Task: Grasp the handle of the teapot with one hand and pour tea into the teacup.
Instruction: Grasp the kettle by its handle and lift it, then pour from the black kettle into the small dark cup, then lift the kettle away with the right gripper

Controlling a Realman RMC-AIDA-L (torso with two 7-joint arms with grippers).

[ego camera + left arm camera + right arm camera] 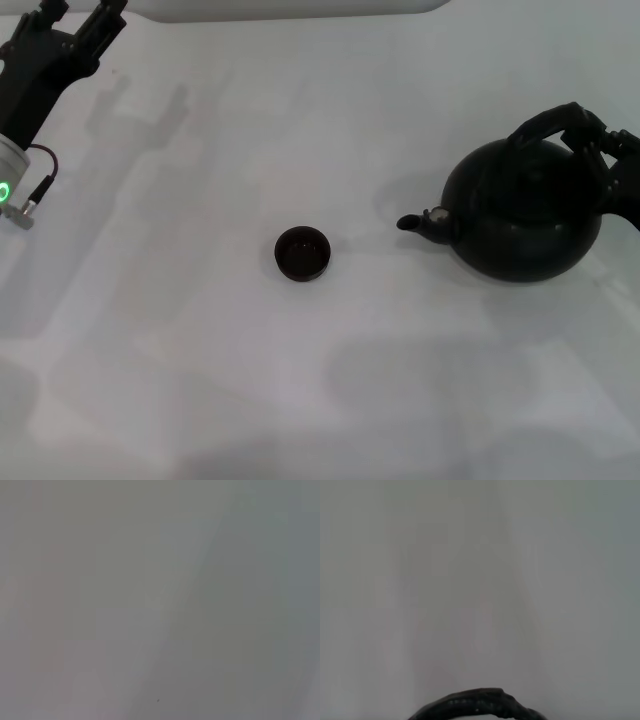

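Observation:
The teapot (522, 215) stands upright on the white table at the right, its black-tipped spout (412, 222) pointing left toward the teacup (302, 254) in the middle. The arched black handle (540, 125) rises over the pot. My right gripper (598, 135) comes in from the right edge and is closed around the handle's right end. The handle also shows as a dark arc in the right wrist view (480, 707). My left gripper (78, 12), with a green light on its wrist, is parked open at the far left, well away from both.
The white table (200, 380) stretches around the cup and pot. A white raised edge (290, 8) runs along the far side. The left wrist view shows only plain grey surface.

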